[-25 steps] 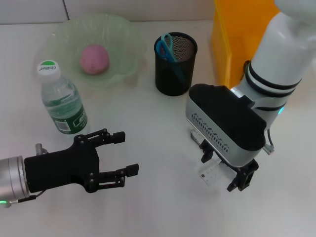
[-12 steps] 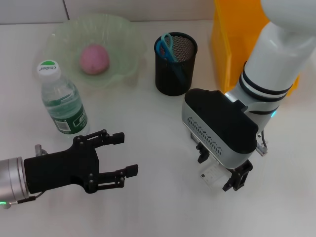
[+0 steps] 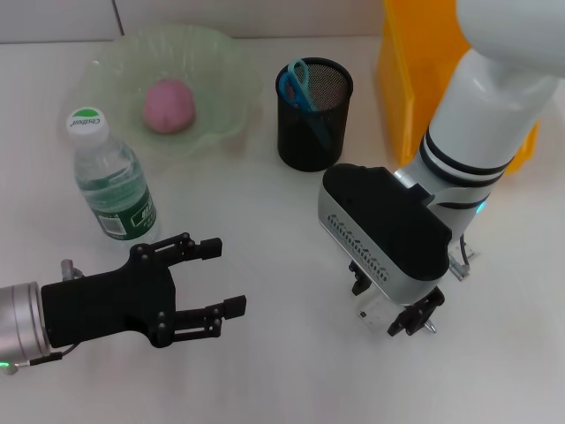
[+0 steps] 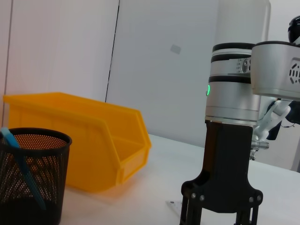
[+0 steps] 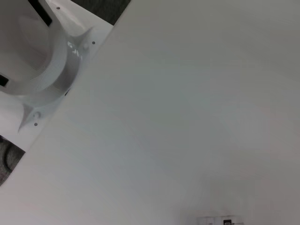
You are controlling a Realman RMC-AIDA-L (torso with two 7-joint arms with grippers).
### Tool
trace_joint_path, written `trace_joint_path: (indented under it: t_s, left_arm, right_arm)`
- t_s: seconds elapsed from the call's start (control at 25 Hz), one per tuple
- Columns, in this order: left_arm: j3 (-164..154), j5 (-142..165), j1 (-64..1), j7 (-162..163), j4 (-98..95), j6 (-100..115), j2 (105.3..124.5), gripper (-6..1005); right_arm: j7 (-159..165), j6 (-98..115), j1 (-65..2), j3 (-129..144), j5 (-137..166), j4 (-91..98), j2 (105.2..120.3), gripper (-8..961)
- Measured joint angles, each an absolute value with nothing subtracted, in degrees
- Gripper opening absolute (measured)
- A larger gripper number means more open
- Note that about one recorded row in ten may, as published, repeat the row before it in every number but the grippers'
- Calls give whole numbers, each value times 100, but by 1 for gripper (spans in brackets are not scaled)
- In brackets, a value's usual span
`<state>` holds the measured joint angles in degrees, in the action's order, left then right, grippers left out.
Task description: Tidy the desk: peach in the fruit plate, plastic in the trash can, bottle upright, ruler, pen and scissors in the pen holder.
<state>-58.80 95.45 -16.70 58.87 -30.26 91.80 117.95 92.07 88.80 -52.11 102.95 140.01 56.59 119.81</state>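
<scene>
Over the last second our right gripper [image 3: 388, 309] has slid leftward and lowered onto the clear ruler [image 3: 372, 311] on the bench [image 3: 265, 371]; it is still wide open, not yet holding it. Left gripper [image 3: 216, 283] hovers wide open, empty.

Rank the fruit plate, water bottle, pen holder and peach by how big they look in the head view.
1. Green fruit plate, clearly widest.
2. Water bottle and black mesh pen holder look about alike; the bottle stands nearer the camera, so I won't rank them.
3. Pink peach in the plate, smallest.
</scene>
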Motion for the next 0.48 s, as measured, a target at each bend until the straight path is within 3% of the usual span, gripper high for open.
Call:
trace_joint_path:
  t_s: [0.04,0.48]
  left_arm:
    - [-5879,9545,-1669,5888,-3025,9180,11795,832]
    - [-5876,9527,-1661,5931,-3030,9217,11765,832]
  right_arm:
    - [9237,8780,-5212,10372,14005,5634,11981,774]
    - [9440,8687,-5183,10516,14019,5759,11979,418]
